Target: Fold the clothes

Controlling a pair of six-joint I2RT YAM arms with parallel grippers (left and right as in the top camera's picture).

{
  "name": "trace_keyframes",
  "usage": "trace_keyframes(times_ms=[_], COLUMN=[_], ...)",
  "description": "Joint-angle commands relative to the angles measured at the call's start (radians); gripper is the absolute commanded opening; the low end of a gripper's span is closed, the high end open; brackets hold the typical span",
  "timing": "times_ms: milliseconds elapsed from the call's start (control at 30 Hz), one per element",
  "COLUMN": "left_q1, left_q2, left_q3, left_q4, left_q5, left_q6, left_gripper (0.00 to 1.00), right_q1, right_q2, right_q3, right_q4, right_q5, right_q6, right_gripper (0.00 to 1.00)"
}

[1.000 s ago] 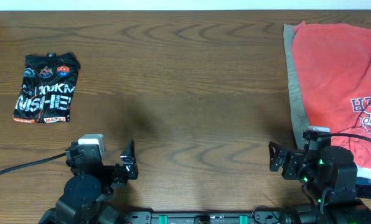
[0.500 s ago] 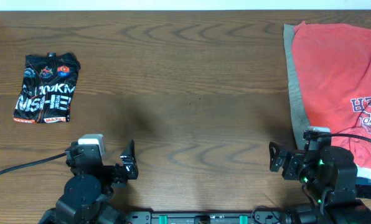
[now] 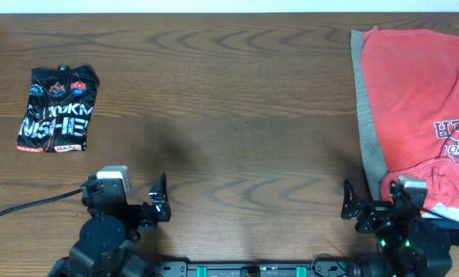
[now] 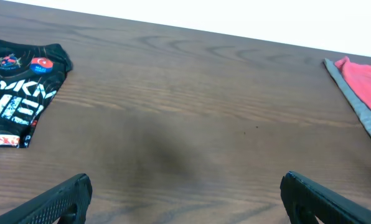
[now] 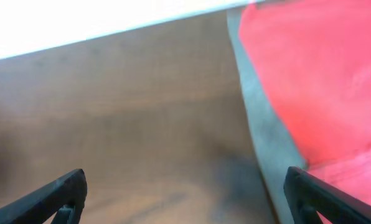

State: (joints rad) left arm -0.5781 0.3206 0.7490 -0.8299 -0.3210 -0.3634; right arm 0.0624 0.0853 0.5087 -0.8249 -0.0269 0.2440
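Overhead view: the worktop (image 3: 237,100) carries two lots of clothes, far apart. The black jersey (image 3: 58,109) sits at far left as a small squared-off bundle, lettering up. It's approx. 11 o'clock from the left gripper (image 4: 185,186) and well apart from it. The coral-red T-shirt (image 3: 414,92) is spread loose down the right side, long axis running 12 to 6. A grey garment (image 3: 358,100) shows as a thin strip along its left edge. It's prob. lying under the shirt, though only that strip shows, so I can't be sure.

The relation that counts: the right gripper (image 5: 185,190) sits at the near edge, just beside the T-shirt's near left corner. The cloth starts at approx. 1 o'clock from it and stretches off toward 12. The right wrist cam agrees: grey strip and red cloth fill the right half, bare wood at 11–12. The left arm is way across the worktop from that pile, so to my eye the right arm is the one to reach it. The jersey looks done already.

Both grippers are spread wide w/ nothing held. Each wrist cam shows its two fingertips at opposite bottom corners, only wood btw them in the left one, wood and cloth in the right. Neither touches any cloth.

Next move, I'd guess: right gripper goes fwd and a bit right to pinch the T-shirt's left edge.
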Motion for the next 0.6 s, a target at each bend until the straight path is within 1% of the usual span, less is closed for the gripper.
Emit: trace_keyframes(times_ms=[0, 133, 400, 467, 500, 567], left_q1=[-0.003, -0.003, -0.003, -0.003, -0.003, -0.003], left_q2=[-0.002, -0.002, -0.002, -0.002, -0.002, -0.002], left_q3=[-0.005, -0.005, -0.005, -0.005, -0.005, -0.005], left_q4=[0.001, 0.001, 0.001, 0.001, 0.001, 0.001], left_q5=[-0.013, -0.013, -0.013, -0.013, -0.013, -0.013], left_q6=[-0.005, -0.005, -0.005, -0.005, -0.005, -0.005], left_gripper=[0.98, 0.98, 0.98, 0.98, 0.98, 0.98], right_q1=[-0.026, -0.027, -0.027, -0.027, -0.027, -0.026], right_q2=[-0.084, -0.080, -0.080, -0.080, -0.080, -0.080], right_q3=[-0.087, -0.194, -0.435, -0.493, -0.504, -0.504], right_q4=[0.079, 0.294, 0.751, 0.857, 0.867, 0.824], right_q5=[0.012, -0.008, -0.007, -0.007, -0.006, -0.007], right_q6=[-0.096, -0.190, -0.327, -0.340, -0.340, -0.347], right_gripper=[0.99, 0.99, 0.99, 0.99, 0.99, 0.99])
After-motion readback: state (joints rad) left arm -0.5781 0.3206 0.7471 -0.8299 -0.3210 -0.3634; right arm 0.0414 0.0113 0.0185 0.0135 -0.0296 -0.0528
